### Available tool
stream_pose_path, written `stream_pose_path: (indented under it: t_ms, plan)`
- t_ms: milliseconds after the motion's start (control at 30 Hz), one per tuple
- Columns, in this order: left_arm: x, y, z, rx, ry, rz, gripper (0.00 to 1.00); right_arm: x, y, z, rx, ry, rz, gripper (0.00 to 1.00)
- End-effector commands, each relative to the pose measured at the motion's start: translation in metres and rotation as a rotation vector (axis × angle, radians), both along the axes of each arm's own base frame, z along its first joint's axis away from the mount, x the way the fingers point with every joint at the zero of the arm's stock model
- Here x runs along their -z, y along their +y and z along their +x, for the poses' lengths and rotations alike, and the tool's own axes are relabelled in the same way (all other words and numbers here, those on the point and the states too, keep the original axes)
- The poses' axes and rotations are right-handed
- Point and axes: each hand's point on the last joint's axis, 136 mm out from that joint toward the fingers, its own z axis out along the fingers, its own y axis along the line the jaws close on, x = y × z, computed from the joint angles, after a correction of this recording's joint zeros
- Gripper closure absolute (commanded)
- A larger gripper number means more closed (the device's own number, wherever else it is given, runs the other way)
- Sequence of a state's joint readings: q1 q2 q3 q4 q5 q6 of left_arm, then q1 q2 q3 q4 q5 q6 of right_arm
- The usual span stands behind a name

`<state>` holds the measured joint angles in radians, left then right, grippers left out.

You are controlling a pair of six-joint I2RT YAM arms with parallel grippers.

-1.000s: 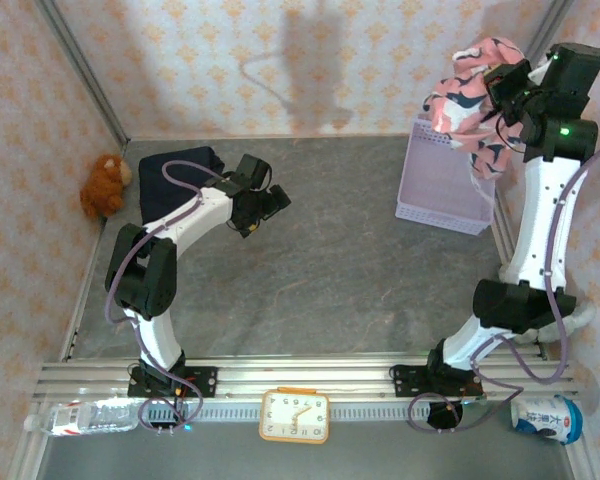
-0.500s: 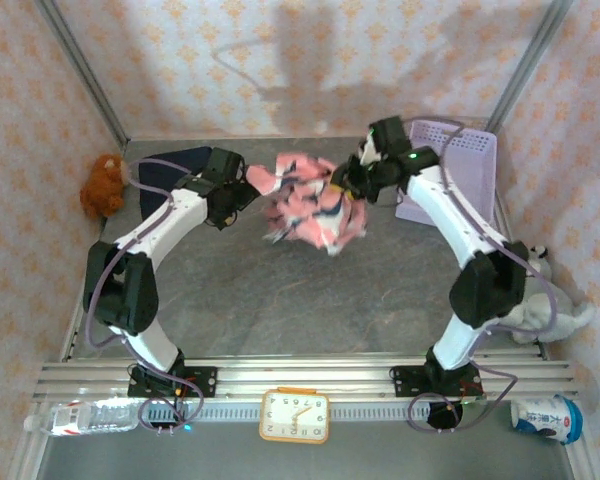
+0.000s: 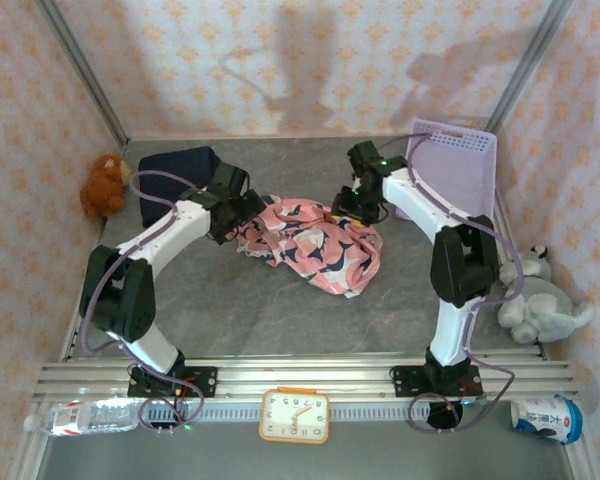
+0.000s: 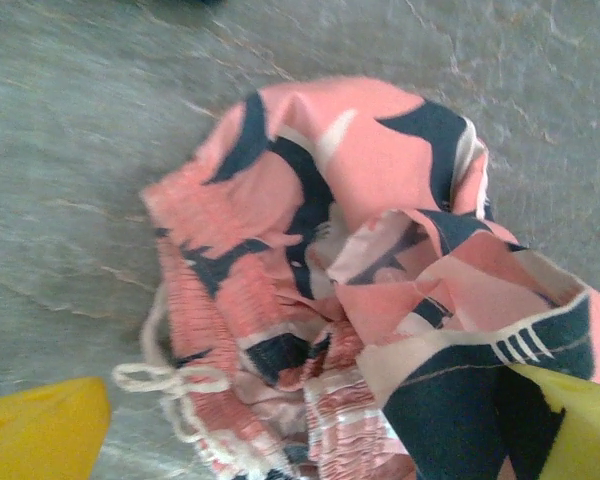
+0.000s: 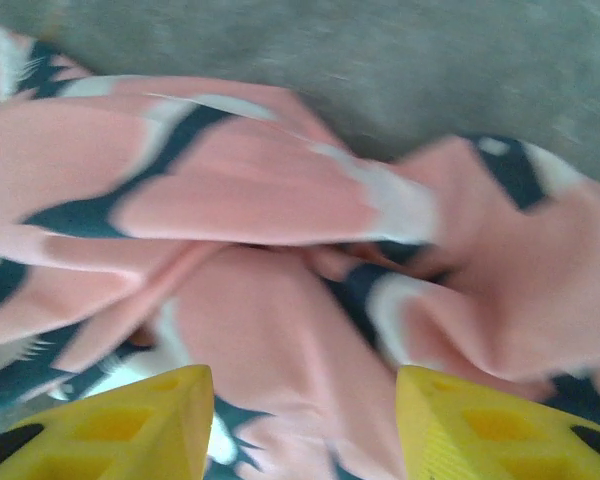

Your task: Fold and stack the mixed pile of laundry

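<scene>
— Left wrist view: what sits under the left gripper (image 4: 305, 445)?
— The gathered waistband (image 4: 210, 300) and white drawstring (image 4: 165, 380) of the pink garment (image 4: 330, 230). They lie just below fingers that are spread wide and hold nothing.
— And from above?
— The pink garment lies crumpled on the table (image 3: 280, 310) at mid-depth. Its long axis runs from ten o'clock to four o'clock. The left gripper hangs over the ten o'clock end. The right gripper (image 3: 358, 205) is over the one o'clock edge, its fingers parted with cloth below them but not pinched.
— Which arm is nearer?
— Both look about equally close, one at each far corner. The bulk of the cloth lies toward four o'clock from the left fingers and seven o'clock from the right. Spreading it flat probably needs both.
— Farther back?
— The navy garment (image 3: 175, 168) lies well apart in the far-left corner, at eleven o'clock from the left gripper.
</scene>
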<state>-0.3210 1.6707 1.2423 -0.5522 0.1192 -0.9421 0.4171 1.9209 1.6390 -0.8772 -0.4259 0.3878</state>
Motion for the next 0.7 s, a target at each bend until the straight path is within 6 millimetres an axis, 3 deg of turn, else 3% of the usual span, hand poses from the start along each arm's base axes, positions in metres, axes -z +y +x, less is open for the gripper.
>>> stream_pose_path:
  t_ms: [0,67,100,167,200,233,267,367,467,533,667]
  plan:
    - [0.002,-0.027,0.022,0.067,-0.013,-0.006,0.00,0.026,0.034,-0.011,-0.123,0.022,-0.028,0.47]
    - [0.011,-0.037,0.031,0.086,0.004,-0.015,0.05,0.044,0.041,-0.018,-0.137,0.054,-0.049,0.45]
    - [0.015,-0.041,0.035,0.085,0.012,-0.025,0.17,0.053,0.041,-0.020,-0.132,0.068,-0.055,0.42]
    - [0.016,-0.045,0.041,0.081,0.008,-0.044,0.48,0.066,0.037,-0.022,-0.116,0.074,-0.076,0.40]
    - [0.013,-0.047,0.043,0.085,0.001,-0.050,0.68,0.071,0.033,-0.022,-0.117,0.075,-0.097,0.40]
    - [0.008,-0.048,0.045,0.088,-0.010,-0.055,0.90,0.074,0.030,-0.022,-0.118,0.075,-0.116,0.43]
    - [0.001,-0.048,0.047,0.091,-0.020,-0.052,1.00,0.076,0.024,-0.023,-0.121,0.077,-0.145,0.52]
    - [-0.026,-0.048,0.048,0.123,-0.051,-0.040,1.00,0.069,0.007,-0.018,-0.113,0.040,-0.231,0.96]
    - [-0.063,-0.045,0.045,0.140,-0.103,-0.037,1.00,0.045,-0.013,-0.011,-0.114,-0.030,-0.312,1.00]
    - [-0.090,-0.041,0.041,0.139,-0.153,-0.030,1.00,0.024,-0.015,-0.011,-0.149,-0.068,-0.303,1.00]
    - [-0.151,-0.016,0.028,0.103,-0.271,0.043,1.00,-0.033,0.016,-0.032,-0.316,-0.102,-0.075,1.00]
